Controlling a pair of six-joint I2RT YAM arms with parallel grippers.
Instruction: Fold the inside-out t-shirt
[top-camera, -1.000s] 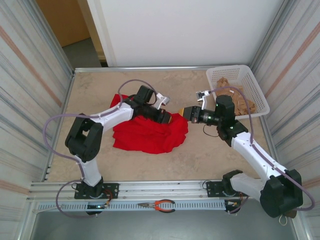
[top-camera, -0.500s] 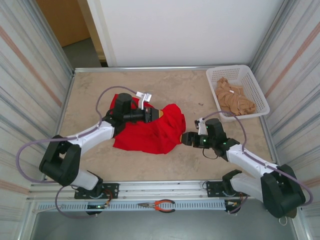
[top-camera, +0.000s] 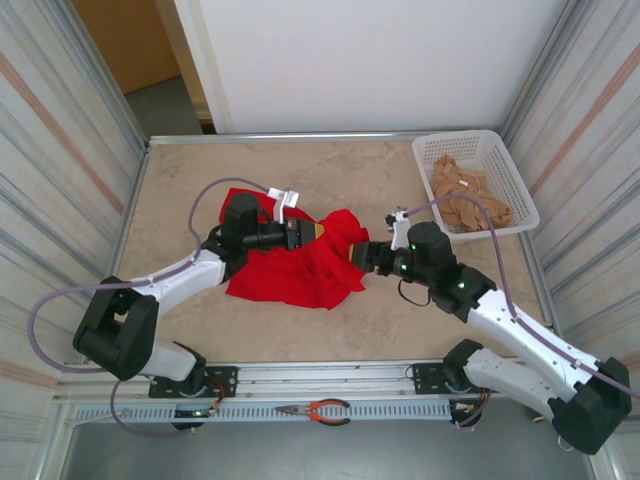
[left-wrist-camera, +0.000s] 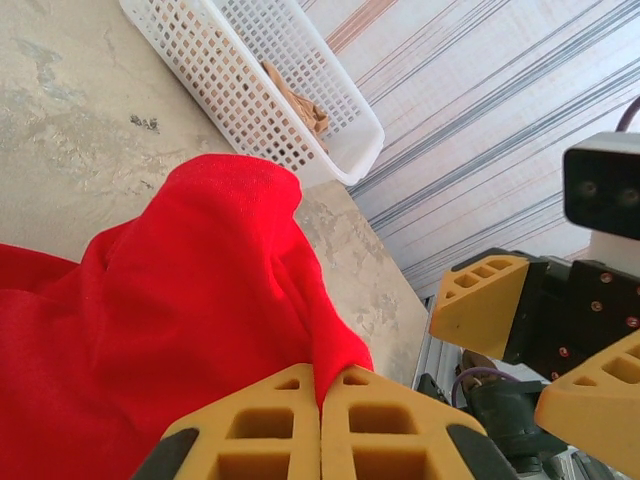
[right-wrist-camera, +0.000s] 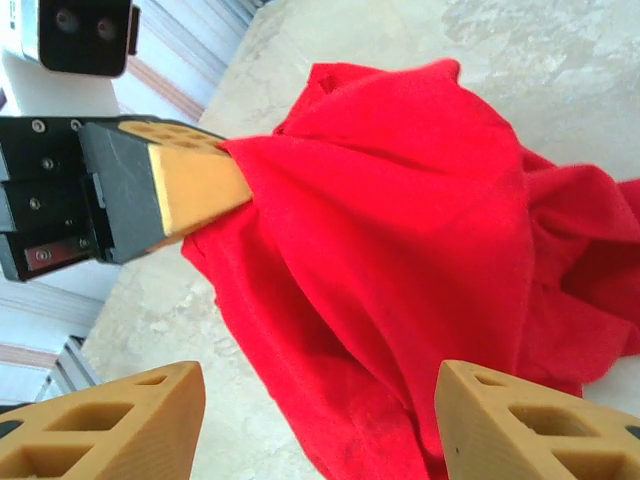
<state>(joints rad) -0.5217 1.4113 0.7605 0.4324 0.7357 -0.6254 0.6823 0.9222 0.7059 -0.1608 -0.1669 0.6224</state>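
The inside-out t-shirt (top-camera: 297, 268) is a crumpled bright red heap on the table, left of centre. My left gripper (top-camera: 318, 231) is shut on a raised fold at the heap's upper right. The left wrist view shows that fold pinched between the closed yellow fingertips (left-wrist-camera: 322, 385), the t-shirt (left-wrist-camera: 180, 300) hanging down from them. My right gripper (top-camera: 356, 252) hovers open at the heap's right edge, facing the left one. Seen from the right wrist, the right gripper (right-wrist-camera: 320, 385) has spread fingers with the t-shirt (right-wrist-camera: 400, 230) in front of them, and the left gripper (right-wrist-camera: 195, 180) holds its corner.
A white basket (top-camera: 522, 196) at the back right holds a tan garment (top-camera: 466, 199); it appears as the basket (left-wrist-camera: 250, 90) in the left wrist view. Pliers (top-camera: 320, 410) lie on the front rail. Corrugated walls close in both sides.
My right gripper has gone from shut to open; it dropped away from the left gripper, then came back to the shirt's right edge. The left gripper pulled slightly left with the fold.
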